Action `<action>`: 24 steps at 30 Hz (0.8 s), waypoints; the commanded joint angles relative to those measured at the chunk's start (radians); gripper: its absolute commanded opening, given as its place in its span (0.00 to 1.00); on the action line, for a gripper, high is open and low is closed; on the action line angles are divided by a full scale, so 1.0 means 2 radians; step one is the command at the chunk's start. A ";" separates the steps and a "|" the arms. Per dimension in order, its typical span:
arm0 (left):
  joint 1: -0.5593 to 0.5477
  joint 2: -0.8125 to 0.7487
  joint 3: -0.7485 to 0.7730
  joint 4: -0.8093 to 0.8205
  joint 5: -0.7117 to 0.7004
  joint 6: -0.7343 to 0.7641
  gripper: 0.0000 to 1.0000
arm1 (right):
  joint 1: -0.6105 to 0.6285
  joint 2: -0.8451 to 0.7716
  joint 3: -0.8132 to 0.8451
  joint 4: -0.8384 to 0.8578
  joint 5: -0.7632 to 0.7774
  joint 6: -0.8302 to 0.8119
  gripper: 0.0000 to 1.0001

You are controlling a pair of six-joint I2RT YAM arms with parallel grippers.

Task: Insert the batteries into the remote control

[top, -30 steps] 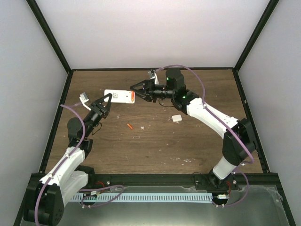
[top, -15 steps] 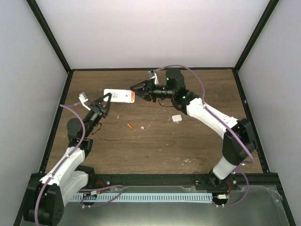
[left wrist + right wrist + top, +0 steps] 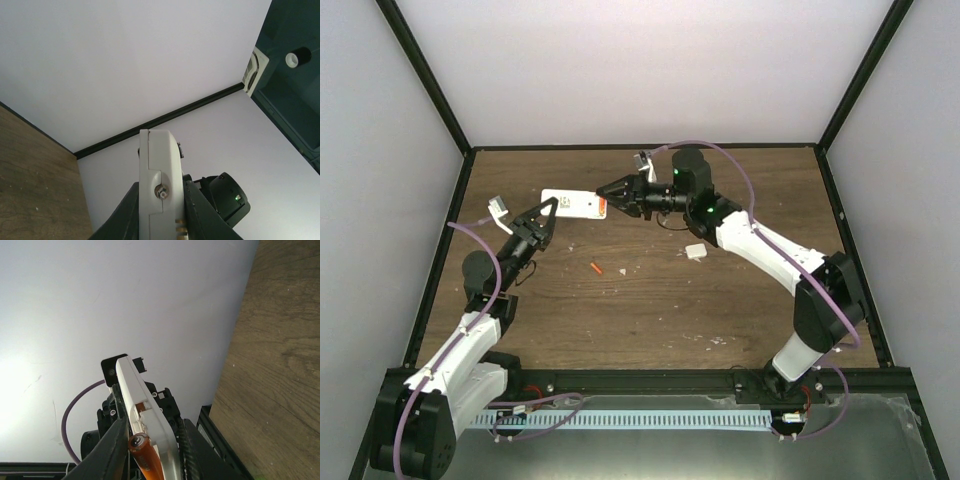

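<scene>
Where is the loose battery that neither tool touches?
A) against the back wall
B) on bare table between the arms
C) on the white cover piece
B: the loose battery lies on the table, left of the white cover piece and clear of it.

White remote control [image 3: 572, 204], orange battery [image 3: 143, 456], brown wood-grain table [image 3: 650, 300].

The left arm [image 3: 470, 335] stretches from its near-left base toward the far left, its left gripper [image 3: 551, 208] raised and clamped on the remote control [image 3: 570, 204]. The right arm [image 3: 775, 255] arcs from the near right to the far centre, wrist pointing left. The right gripper [image 3: 605, 190] is level, jaws narrowly apart about a battery [image 3: 146, 456]; whether they pinch it is unclear.
</scene>
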 commanded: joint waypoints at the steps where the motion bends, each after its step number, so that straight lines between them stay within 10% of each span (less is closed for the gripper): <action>1: -0.002 -0.004 -0.002 0.030 -0.008 -0.003 0.00 | 0.005 -0.020 -0.013 0.010 -0.004 -0.009 0.19; 24: -0.002 -0.002 -0.004 0.038 -0.015 -0.012 0.00 | 0.009 -0.022 -0.021 -0.004 0.001 -0.049 0.10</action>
